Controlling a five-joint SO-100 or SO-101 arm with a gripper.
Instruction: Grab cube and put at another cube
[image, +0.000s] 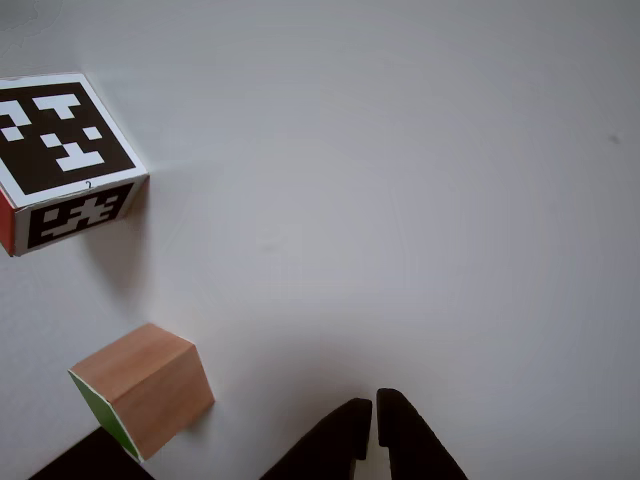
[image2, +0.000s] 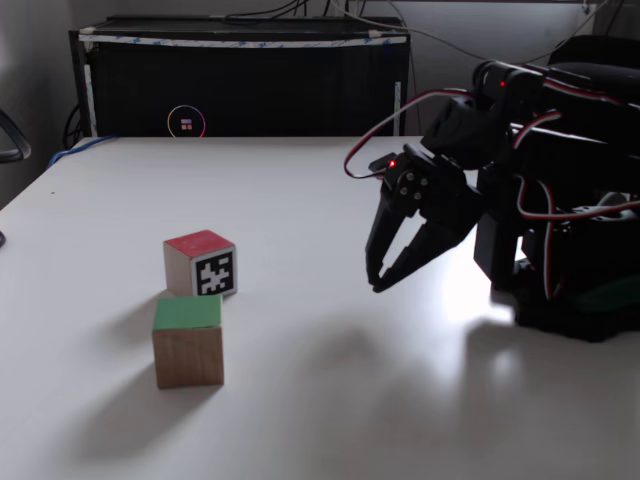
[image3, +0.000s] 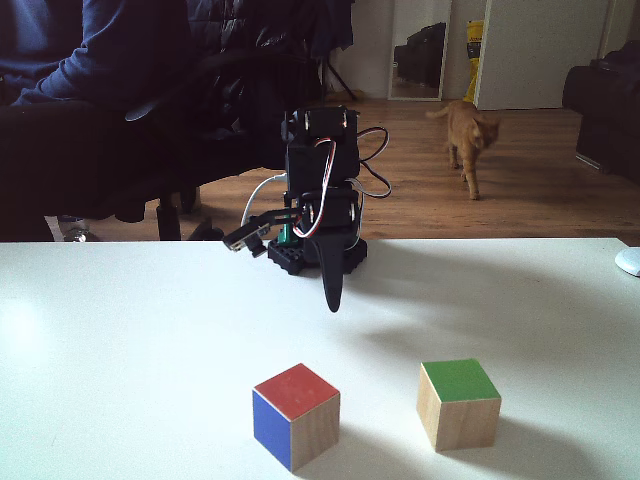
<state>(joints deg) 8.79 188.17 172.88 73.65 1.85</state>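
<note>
The wooden cube (image2: 188, 341) with its green face up rests on the white table, also seen as the cube (image3: 458, 403) and, from the gripper camera, the cube (image: 145, 388) at lower left. The marker-patterned cube (image2: 201, 263) with a red top stands just behind it, with a clear gap between them; it shows too as cube (image3: 296, 414) and cube (image: 65, 160). My black gripper (image2: 376, 283) hangs just above the table well to the right of both cubes in that fixed view, shut and holding nothing. It also appears as gripper (image3: 332, 303) and gripper (image: 374, 432), fingertips together.
The arm's base (image2: 560, 250) stands at the table's right side. A black box (image2: 240, 80) lines the far edge. In a fixed view a seated person's sleeve (image3: 110, 60) is behind the table, a cat (image3: 468, 140) walks on the floor, and a white mouse (image3: 628, 260) lies at the right edge.
</note>
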